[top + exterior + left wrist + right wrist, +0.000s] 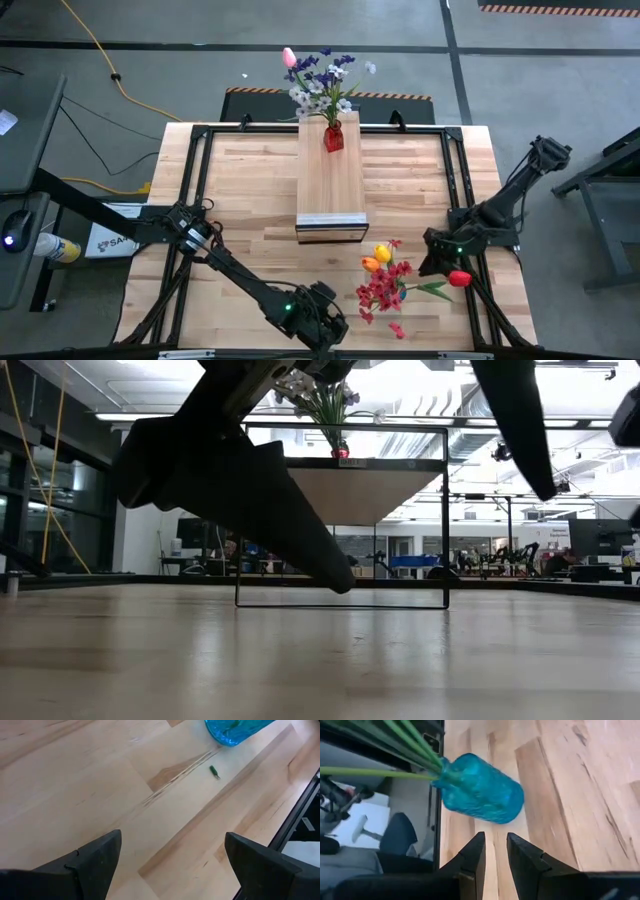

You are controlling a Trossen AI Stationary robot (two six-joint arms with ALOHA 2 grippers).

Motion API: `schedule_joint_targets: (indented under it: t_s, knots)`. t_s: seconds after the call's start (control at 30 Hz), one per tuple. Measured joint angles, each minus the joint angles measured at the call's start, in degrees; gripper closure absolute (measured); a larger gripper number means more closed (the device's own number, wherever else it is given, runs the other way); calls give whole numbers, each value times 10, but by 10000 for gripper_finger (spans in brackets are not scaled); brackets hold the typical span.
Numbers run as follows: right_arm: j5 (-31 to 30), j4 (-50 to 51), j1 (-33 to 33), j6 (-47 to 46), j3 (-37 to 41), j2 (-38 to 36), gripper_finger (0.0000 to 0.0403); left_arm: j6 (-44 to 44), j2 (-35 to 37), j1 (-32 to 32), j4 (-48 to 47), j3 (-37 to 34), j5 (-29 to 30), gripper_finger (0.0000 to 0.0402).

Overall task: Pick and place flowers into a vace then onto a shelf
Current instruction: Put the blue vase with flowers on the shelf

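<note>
A blue vase (480,790) stands upright on the table near the right front corner, green stems (405,740) sticking out of its mouth. Its red, orange and yellow flowers (385,280) fan out above the table. My right gripper (495,837) hovers just short of the vase's base, shut to a narrow slit with nothing in it. My left gripper (170,840) hangs wide open over bare table at the front edge, the vase (232,730) farther ahead of it. A red vase (333,137) with purple, white and pink flowers stands upright on the far end of the shelf (330,190).
A small green bit (214,771) lies on the table between my left gripper and the blue vase. The black frame rail (452,190) runs along the table's right side beside my right arm. The shelf's near end (331,228) carries a light metal strip.
</note>
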State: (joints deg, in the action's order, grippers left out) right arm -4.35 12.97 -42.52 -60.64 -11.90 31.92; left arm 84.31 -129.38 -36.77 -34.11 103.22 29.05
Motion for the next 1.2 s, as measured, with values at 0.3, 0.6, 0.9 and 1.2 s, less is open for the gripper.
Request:
schedule_joint_targets:
  t_s: [0.3,0.6,0.9,1.2]
  knots:
    - [67,-206,1,-70,113,-1,331,12,0,0,3,0,-5,16]
    - [49,-271,1,10,107,-1,331,13,0,0,4,0,-12,16]
    - [29,-292,1,103,107,0,331,13,0,0,4,0,-12,16]
    - [38,-300,1,144,107,0,264,15,0,0,3,0,-12,16]
